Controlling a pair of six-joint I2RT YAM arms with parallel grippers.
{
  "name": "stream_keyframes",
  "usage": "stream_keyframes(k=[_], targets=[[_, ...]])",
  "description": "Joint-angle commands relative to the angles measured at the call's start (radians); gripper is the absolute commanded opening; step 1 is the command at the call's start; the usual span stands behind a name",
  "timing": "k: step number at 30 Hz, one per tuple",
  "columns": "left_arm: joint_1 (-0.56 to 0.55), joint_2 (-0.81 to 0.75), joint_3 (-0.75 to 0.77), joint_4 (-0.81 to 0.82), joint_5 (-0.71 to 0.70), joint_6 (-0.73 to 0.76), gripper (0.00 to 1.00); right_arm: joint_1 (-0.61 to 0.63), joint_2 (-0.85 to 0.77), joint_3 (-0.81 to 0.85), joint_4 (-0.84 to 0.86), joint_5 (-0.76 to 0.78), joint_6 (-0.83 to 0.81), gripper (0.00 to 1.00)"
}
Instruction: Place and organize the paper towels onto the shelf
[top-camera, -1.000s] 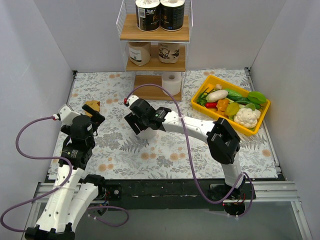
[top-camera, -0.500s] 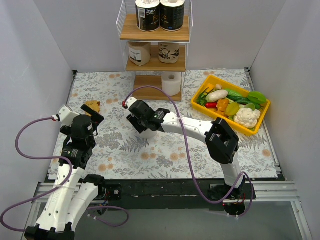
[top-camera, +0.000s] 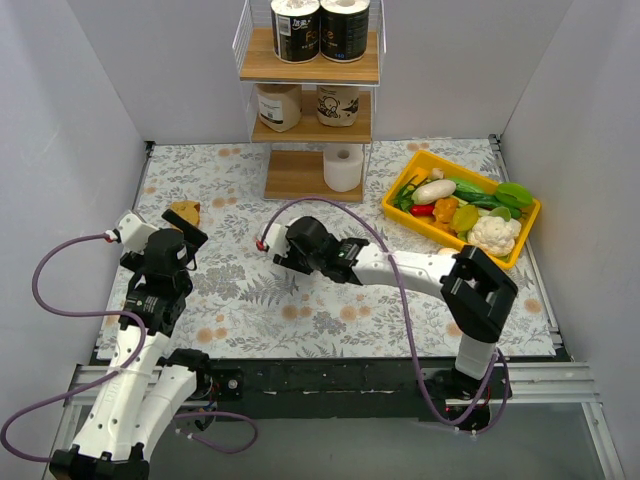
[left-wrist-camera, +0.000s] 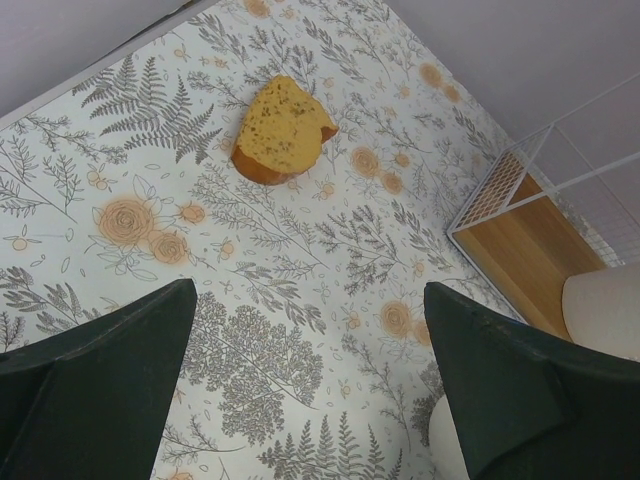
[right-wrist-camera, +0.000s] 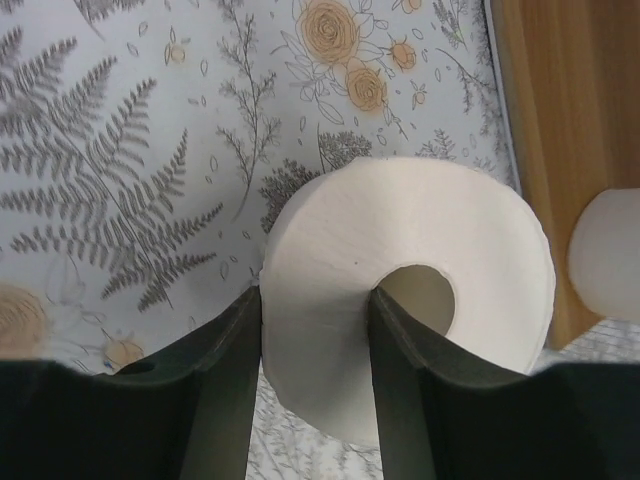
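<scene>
Currently at grasp step: right end effector (right-wrist-camera: 315, 300) clamps the wall of the plain white cylindrical paper towel roll (right-wrist-camera: 420, 220), 1 finger in its core, over the floral surface (top-camera: 200, 190) short of the 3-tier wooden wire-framed shelf (top-camera: 295, 178). Left end effector (left-wrist-camera: 308, 295) gapes, empty. Next move likely: lift, carry to the bottom board's bare left half.

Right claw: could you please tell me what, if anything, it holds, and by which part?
The right claw pinches the white paper towel roll by its wall, one finger outside, the other at the hollow core.
</scene>
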Motion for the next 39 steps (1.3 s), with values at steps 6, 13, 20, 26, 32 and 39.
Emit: stream_keyframes(k=[6, 13, 20, 26, 32, 39], targets=[[0.001, -0.005, -0.007, 0.000, -0.036, 0.013, 0.98, -0.046, -0.112, -0.172, 0.495, -0.095, -0.618, 0.43], [0.001, -0.013, -0.013, -0.002, -0.019, 0.019, 0.98, -0.146, -0.011, -0.099, 0.540, -0.196, -0.716, 0.45], [0.000, -0.017, -0.014, -0.002, 0.002, 0.016, 0.98, -0.187, 0.118, 0.029, 0.523, -0.216, -0.807, 0.47], [-0.003, -0.022, -0.016, -0.003, 0.004, 0.017, 0.98, -0.214, 0.183, 0.113, 0.503, -0.230, -0.816, 0.47], [-0.003, -0.030, -0.016, -0.002, 0.001, 0.016, 0.98, -0.233, 0.233, 0.161, 0.478, -0.231, -0.835, 0.48], [-0.005, -0.039, -0.016, -0.012, -0.004, 0.011, 0.98, -0.252, 0.315, 0.244, 0.489, -0.233, -0.864, 0.49]])
